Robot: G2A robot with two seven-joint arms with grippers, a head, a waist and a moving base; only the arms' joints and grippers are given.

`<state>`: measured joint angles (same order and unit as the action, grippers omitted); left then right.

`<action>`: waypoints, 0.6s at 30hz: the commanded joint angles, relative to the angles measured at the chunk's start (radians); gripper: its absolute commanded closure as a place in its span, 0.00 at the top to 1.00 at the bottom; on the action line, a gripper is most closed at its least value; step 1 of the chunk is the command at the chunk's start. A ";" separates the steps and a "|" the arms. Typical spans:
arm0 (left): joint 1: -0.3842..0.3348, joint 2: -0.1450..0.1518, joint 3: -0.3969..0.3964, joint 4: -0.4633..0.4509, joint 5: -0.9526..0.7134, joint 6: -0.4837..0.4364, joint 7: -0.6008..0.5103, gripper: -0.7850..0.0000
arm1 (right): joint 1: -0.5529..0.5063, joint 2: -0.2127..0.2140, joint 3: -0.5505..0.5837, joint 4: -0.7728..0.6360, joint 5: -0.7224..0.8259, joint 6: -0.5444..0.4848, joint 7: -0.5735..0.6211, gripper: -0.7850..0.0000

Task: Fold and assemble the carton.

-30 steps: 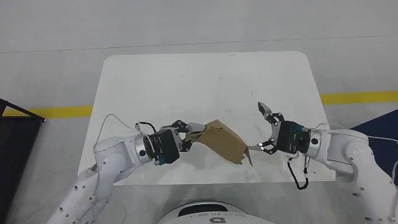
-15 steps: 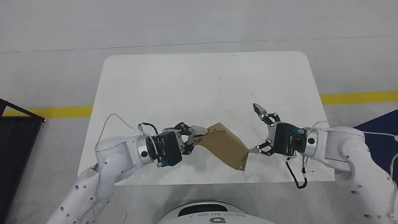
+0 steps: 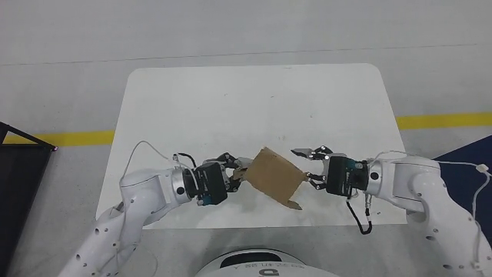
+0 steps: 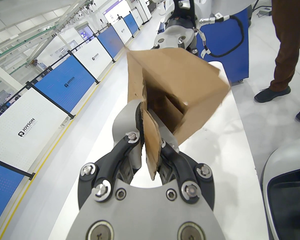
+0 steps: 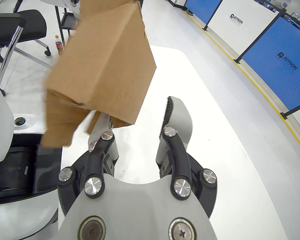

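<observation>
Grey floor, yellow line, blue-and-white barrier panels, black chair.

Both arms bend inward over the table's near edge, wrists facing each other. The left gripper is clamped on a flap of the carton. The right gripper hangs with jaws spread at its other end.

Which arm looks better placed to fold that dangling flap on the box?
Likely the right: the right gripper is open beside the carton's loose flap, while the left gripper is shut on the opposite flap, holding the carton up.
</observation>
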<state>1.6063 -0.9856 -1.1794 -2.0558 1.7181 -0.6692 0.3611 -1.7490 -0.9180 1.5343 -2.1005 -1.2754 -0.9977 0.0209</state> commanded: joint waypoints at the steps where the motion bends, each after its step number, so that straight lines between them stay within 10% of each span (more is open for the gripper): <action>1: -0.001 0.000 0.002 0.002 -0.003 -0.002 -0.005 0.00 | 0.002 0.000 -0.005 -0.001 -0.003 -0.001 0.000 0.10; 18: -0.008 0.003 0.012 0.008 -0.034 -0.022 -0.087 0.00 | -0.004 0.006 0.003 0.006 0.023 -0.011 -0.008 0.00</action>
<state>1.5978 -0.9827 -1.1675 -2.0470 1.6846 -0.6913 0.2745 -1.7522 -0.9122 1.5356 -2.0929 -1.2555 -1.0072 0.0106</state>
